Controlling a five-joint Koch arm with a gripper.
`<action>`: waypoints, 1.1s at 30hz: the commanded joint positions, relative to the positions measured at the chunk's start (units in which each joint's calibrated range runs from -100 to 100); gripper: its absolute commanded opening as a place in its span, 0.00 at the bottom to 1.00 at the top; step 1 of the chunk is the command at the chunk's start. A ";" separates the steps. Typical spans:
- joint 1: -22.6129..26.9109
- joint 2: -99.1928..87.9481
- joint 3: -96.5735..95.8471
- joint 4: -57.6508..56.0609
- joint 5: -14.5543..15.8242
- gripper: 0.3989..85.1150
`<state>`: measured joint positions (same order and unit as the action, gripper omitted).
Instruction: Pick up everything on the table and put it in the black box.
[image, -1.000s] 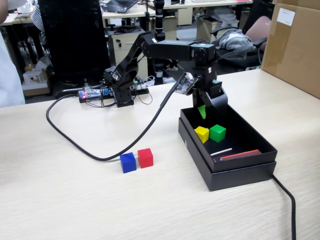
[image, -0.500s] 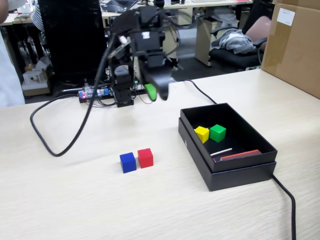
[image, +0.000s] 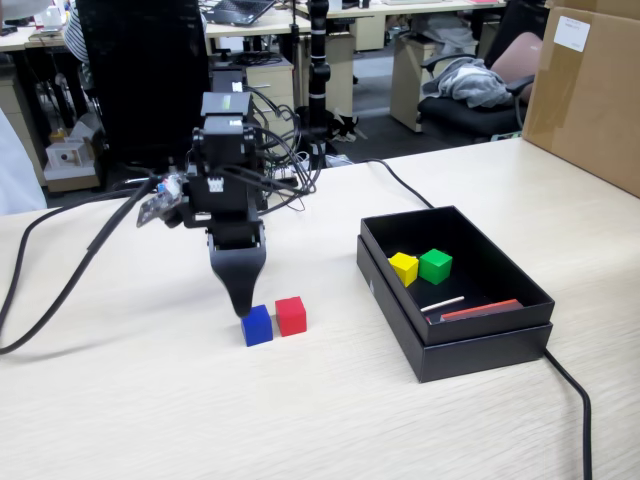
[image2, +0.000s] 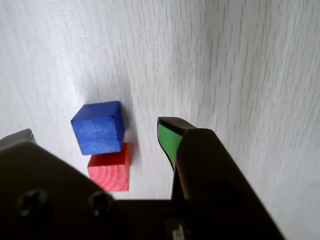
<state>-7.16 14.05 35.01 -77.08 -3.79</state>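
Tabletop (image: 150, 400): pale wood grain, office desks far behind.
Claw (image2: 95, 131): jaws spread wide, empty, straddling the blue cube (image2: 98, 128).
Red cube (image: 291, 315): touching the blue cube's right side.
Black box (image: 400, 330): right; yellow cube (image: 404, 268) and green cube (image: 435, 265) inside.

My gripper (image: 241, 300) hangs tip-down just behind the blue cube (image: 256, 325), which sits beside the red cube (image: 290, 315) on the table (image: 150, 400), mid-tabletop. The yellow cube (image: 403, 268) and green cube (image: 435, 265) lie inside the black box (image: 480, 352) on the right.
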 joint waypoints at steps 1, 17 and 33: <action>0.34 1.73 6.06 0.32 0.15 0.56; 1.42 15.85 14.40 0.32 0.83 0.31; 3.91 -25.00 2.07 0.32 -0.20 0.19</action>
<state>-5.59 2.14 36.19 -76.62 -3.79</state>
